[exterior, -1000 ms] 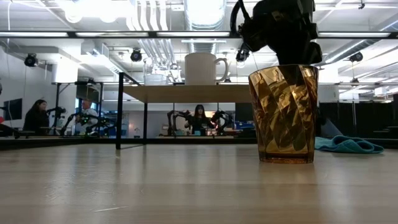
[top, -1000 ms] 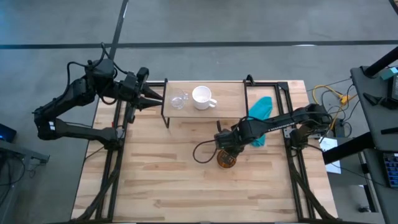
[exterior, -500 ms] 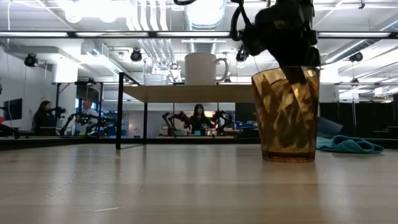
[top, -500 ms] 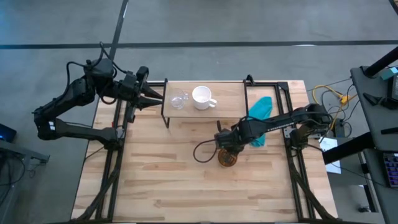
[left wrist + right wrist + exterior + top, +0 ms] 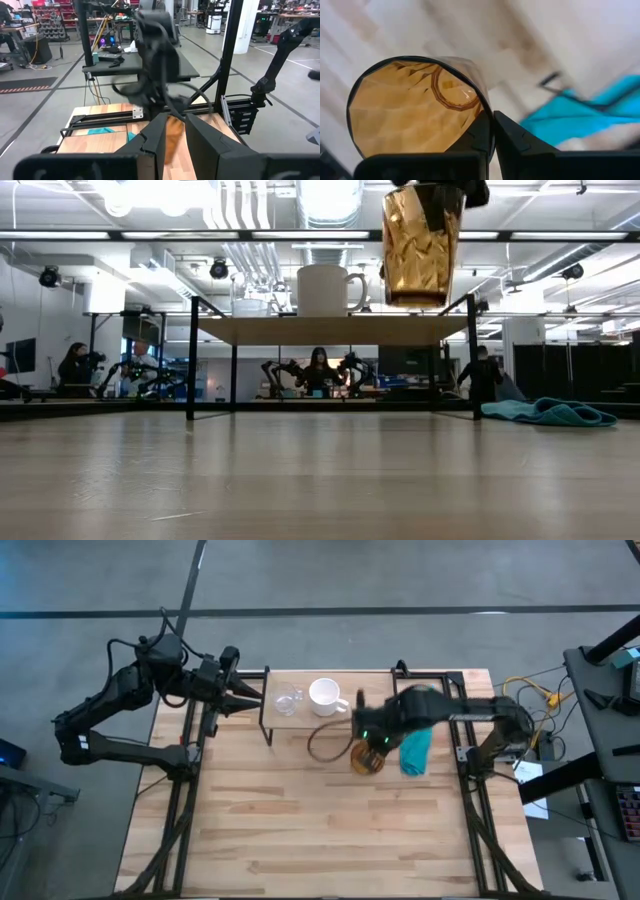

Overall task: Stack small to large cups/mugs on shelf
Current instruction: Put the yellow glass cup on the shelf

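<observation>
The amber tumbler (image 5: pixel 423 245) hangs in the air in my right gripper (image 5: pixel 490 131), level with the top of the shelf (image 5: pixel 330 330) and just off its near right part. In the high view the tumbler (image 5: pixel 367 758) is in front of the shelf (image 5: pixel 370 690). The white mug (image 5: pixel 326 696) and the small clear cup (image 5: pixel 288 700) stand upright on the plank. My left gripper (image 5: pixel 248 695) waits off the shelf's left end, its fingers a narrow gap apart, holding nothing. My right gripper pinches the tumbler's wall at the rim (image 5: pixel 485 114), one finger (image 5: pixel 479 136) inside the glass and one (image 5: pixel 512 137) outside. The fingers come from above, pointing down. The tumbler hangs upright below them, mouth up, lifted clear of the table.
A teal cloth (image 5: pixel 417 745) lies on the table right of the tumbler, by the shelf's right legs. A dark cable loop (image 5: pixel 325 745) hangs from the right arm. Black frame rails (image 5: pixel 190 790) run along both table sides. People (image 5: pixel 320 365) are in the room behind.
My right gripper has gone up and toward the table's far edge, toward the shelf, now shut on the tumbler. The tumbler, which stood on the table, is now lifted clear and upright at shelf-top height.
</observation>
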Controlling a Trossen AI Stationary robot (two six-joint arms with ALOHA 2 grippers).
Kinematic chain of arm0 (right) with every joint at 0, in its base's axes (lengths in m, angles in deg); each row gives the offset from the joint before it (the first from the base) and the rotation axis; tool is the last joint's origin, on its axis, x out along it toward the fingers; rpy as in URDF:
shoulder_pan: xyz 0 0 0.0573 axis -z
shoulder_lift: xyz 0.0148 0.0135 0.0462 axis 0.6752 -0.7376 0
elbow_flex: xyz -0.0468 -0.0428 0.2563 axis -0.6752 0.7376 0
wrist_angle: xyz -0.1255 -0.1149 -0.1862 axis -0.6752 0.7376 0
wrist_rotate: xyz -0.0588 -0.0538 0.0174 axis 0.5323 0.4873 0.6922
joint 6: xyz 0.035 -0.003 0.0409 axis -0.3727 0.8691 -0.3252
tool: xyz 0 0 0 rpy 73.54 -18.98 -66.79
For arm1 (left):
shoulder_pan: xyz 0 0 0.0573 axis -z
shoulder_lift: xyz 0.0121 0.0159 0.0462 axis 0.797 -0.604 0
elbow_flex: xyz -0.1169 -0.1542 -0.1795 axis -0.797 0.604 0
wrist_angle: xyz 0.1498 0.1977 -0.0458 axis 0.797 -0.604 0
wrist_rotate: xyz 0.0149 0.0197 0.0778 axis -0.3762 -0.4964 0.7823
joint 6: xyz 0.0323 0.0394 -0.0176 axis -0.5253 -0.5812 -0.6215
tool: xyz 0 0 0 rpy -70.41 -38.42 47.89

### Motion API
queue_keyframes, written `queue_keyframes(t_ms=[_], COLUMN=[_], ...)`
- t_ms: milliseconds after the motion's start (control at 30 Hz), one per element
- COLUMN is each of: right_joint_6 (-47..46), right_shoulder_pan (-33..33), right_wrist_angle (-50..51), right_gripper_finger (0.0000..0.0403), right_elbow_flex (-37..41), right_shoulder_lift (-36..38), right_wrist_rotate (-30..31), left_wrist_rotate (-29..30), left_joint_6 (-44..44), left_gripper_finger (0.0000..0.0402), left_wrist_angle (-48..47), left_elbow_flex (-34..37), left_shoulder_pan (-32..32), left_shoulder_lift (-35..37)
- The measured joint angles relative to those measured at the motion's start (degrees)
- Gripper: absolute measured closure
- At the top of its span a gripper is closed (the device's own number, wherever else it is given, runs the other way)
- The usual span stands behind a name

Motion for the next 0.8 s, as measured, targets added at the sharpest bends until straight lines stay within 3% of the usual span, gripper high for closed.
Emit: queue_keyframes(t_ms=[333,800], right_joint_6=[8.7,18.8], right_shoulder_pan=[10.4,20.9], right_wrist_angle=[3.1,3.3], right_gripper_finger=[0.0394,0.0394], right_elbow_flex=[-15.4,-15.3], right_shoulder_lift=[-0.4,-0.5], right_wrist_rotate=[5.3,5.5], left_wrist_rotate=[0.3,0.5], left_joint_6=[0.0,0.0], left_gripper_finger=[0.0343,0.0343], left_wrist_angle=[0.1,0.1], left_elbow_flex=[0.3,1.0], left_shoulder_pan=[0.0,0.0], left_shoulder_lift=[0.0,-3.9])
